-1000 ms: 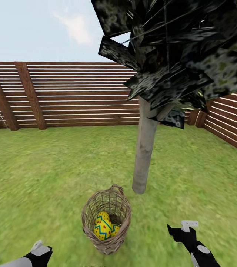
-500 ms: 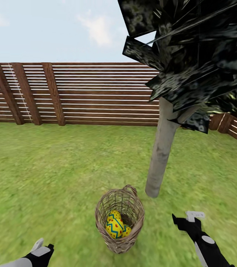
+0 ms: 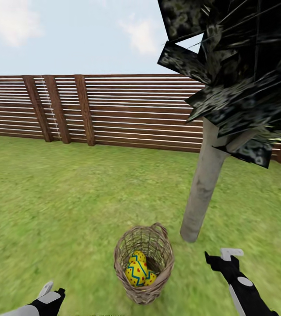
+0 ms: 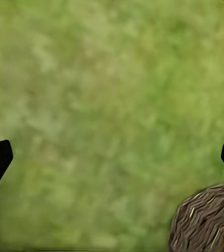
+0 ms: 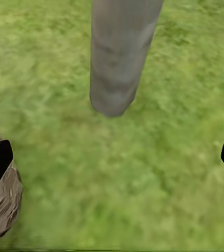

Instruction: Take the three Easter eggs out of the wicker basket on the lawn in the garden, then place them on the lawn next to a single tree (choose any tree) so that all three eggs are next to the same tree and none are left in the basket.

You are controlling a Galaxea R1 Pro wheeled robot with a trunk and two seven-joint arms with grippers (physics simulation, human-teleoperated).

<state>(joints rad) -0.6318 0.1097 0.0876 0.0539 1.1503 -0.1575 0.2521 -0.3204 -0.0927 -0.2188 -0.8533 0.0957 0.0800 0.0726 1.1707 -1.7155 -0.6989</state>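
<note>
The wicker basket [image 3: 144,262] stands on the lawn [image 3: 70,197] straight ahead of me, close to the foot of the tree [image 3: 204,184] with the pale trunk. Inside it lie the three Easter eggs [image 3: 137,271], yellow with blue zigzags, bunched together. My left gripper [image 3: 52,292] hangs low to the left of the basket, open and empty; its wrist view shows the basket [image 4: 209,223] off to one side over grass. My right gripper [image 3: 220,256] is open to the right of the basket, in front of the trunk [image 5: 122,52], with the basket's wall [image 5: 1,210] at the edge.
A brown slatted fence [image 3: 127,112] closes the garden at the back. Dark leaf clumps [image 3: 241,74] overhang the upper right. Open grass stretches wide to the left and between the basket and the trunk.
The whole picture has slid rightward, so the camera has turned left. Basket, eggs and tree keep their places relative to each other. Both grippers stay open at the same spots in view.
</note>
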